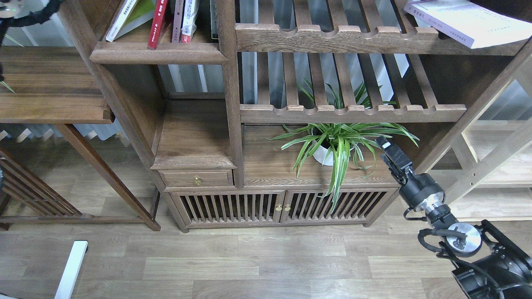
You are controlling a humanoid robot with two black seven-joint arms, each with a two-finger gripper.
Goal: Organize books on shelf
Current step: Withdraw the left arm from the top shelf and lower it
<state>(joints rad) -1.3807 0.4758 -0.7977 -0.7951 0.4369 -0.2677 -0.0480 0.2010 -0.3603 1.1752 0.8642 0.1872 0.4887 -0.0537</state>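
Several books stand on the shelf (pixel 158 53), a dark board with a moulded front edge at the top left. A large yellow-white book (pixel 129 15) leans at the left end, beside a red book (pixel 158 21) and two thinner ones (pixel 188 20). A thick pale white-lavender book (pixel 469 21) lies flat on the slatted top rack at the right. My right gripper (pixel 385 146) hovers low at the right by the plant, dark and small, holding nothing that I can make out. Of my left arm only a cable (pixel 29 16) shows at the top left corner.
A potted spider plant (pixel 336 145) sits on the cabinet top just left of my right gripper. Slatted racks (pixel 353 113) span the middle of the bookcase. A side table (pixel 50 91) stands at the left and a pale wooden frame (pixel 490 158) at the right.
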